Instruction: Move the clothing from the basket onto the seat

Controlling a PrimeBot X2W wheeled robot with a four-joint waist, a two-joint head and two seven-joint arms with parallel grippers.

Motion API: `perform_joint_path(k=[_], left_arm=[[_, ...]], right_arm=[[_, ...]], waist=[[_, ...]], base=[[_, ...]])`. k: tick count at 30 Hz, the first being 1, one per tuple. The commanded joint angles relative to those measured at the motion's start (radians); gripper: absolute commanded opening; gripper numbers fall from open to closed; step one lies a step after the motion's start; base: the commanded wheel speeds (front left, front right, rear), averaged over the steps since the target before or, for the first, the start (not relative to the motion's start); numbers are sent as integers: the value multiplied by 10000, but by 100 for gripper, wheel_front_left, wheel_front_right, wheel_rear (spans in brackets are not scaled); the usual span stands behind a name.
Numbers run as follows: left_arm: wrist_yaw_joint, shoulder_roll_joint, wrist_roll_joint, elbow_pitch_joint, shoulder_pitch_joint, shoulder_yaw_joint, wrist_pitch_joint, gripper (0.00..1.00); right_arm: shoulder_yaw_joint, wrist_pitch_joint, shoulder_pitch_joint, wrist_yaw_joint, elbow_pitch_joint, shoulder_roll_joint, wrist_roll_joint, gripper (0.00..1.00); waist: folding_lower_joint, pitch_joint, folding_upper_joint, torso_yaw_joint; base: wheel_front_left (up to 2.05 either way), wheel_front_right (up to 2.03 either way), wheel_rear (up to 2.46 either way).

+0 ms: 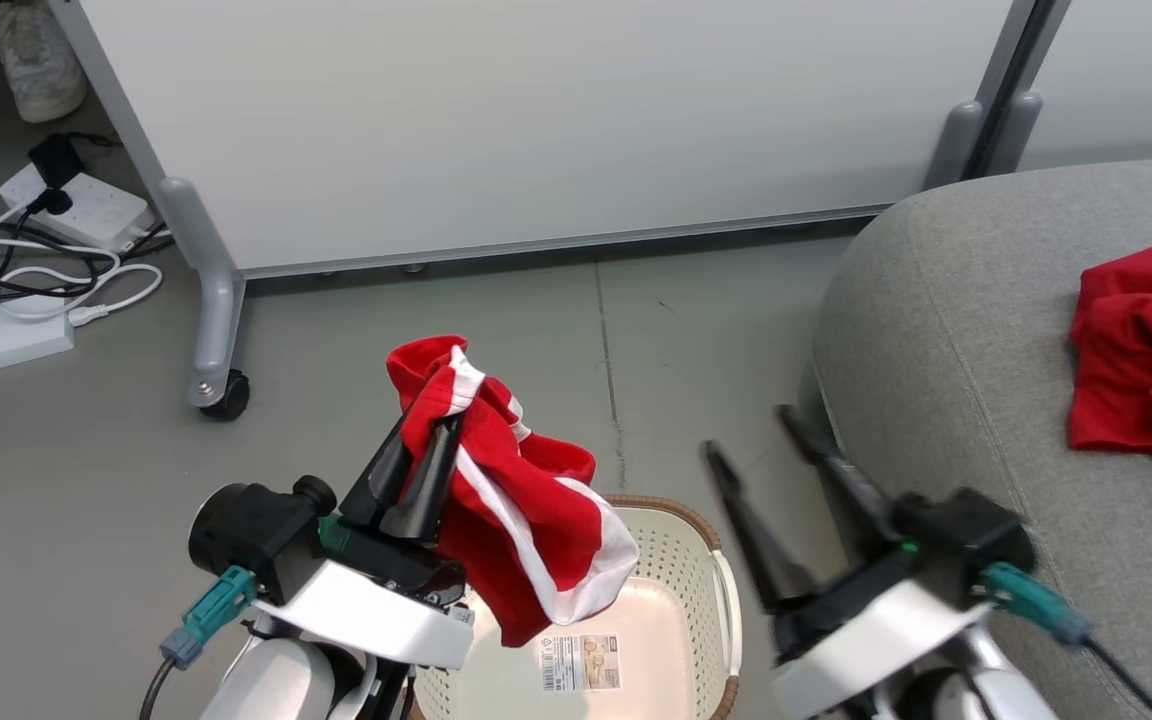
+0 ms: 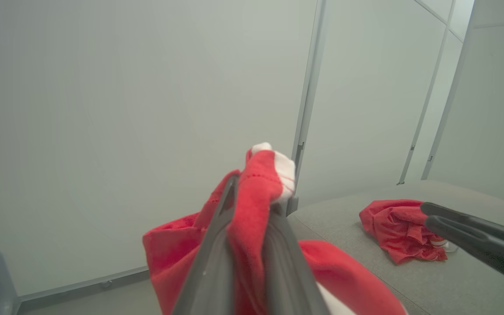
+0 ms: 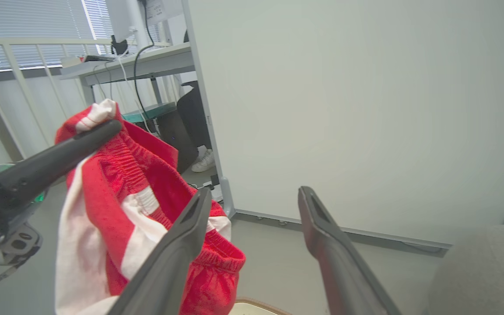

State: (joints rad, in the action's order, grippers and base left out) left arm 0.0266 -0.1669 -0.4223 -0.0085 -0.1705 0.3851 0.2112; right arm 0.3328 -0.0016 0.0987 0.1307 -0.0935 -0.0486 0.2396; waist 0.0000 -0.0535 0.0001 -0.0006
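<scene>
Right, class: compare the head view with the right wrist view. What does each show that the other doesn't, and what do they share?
Head view's own: a second red garment lying on the seat, and a power strip. Right wrist view's own: a desk and window blinds. Shared: the seat, the left gripper shut on the striped clothing, the open right gripper, the white panel.

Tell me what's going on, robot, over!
Left tool shut on red shorts, held over basket. Right tool open, empty, standing between shorts and seat. Another red garment lies on seat.
</scene>
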Motion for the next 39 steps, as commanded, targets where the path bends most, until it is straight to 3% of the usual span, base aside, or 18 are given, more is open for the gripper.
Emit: perform_joint_path(k=[1,9,18,19,20,21,27,28,29,30,31,39], left_arm=[[59,0,-2,19,-170,26,-11,0],[225,130,16,131,-510,316,14,0],[356,192,30,180,-623,622,12,0],[362,194,30,178,-646,640,17,0],[376,188,35,178,-664,663,14,0],[368,181,36,170,-679,677,24,0],[301,94,47,176,-643,705,-1,0],[279,73,70,164,-649,692,20,35],[265,59,86,166,-646,690,18,53],[247,50,99,154,-638,686,30,80],[221,29,140,121,-648,669,70,100],[419,-147,395,-225,-656,1045,26,100]], right_arm=[[450,-109,328,2,102,-46,182,100],[3198,-515,1929,2,1512,-54,1281,100],[4608,-795,3028,2,3594,-56,2000,100],[4702,-874,3135,2,3763,-54,2132,48],[4770,-974,3223,4,3901,-50,2264,18],[4846,-1037,3309,2,4046,-47,2344,0],[4902,-1439,3715,2,4521,-48,2807,0],[4869,-1489,3760,4,4558,-47,2845,0],[4806,-1588,3822,2,4582,-48,2893,0],[4748,-1624,3852,2,4651,-48,2938,0],[4662,-1693,3883,2,4706,-45,2972,0],[3487,-2156,4190,2,5072,-48,2931,0]], waist=[[0,-29,-1,76],[0,-110,-1,535],[0,-106,-1,862],[0,-114,-1,886],[0,-126,-1,901],[0,-137,-1,903],[0,-190,-1,819],[0,-204,-1,797],[0,-206,-1,777],[0,-201,-1,761],[0,-204,-1,742],[0,-284,-1,670]], base=[[0,0,0],[0,0,0],[0,0,0],[0,0,0],[0,0,0],[0,0,0],[0,0,0],[0,0,0],[0,0,0],[0,0,0],[0,0,0],[0,0,0]])
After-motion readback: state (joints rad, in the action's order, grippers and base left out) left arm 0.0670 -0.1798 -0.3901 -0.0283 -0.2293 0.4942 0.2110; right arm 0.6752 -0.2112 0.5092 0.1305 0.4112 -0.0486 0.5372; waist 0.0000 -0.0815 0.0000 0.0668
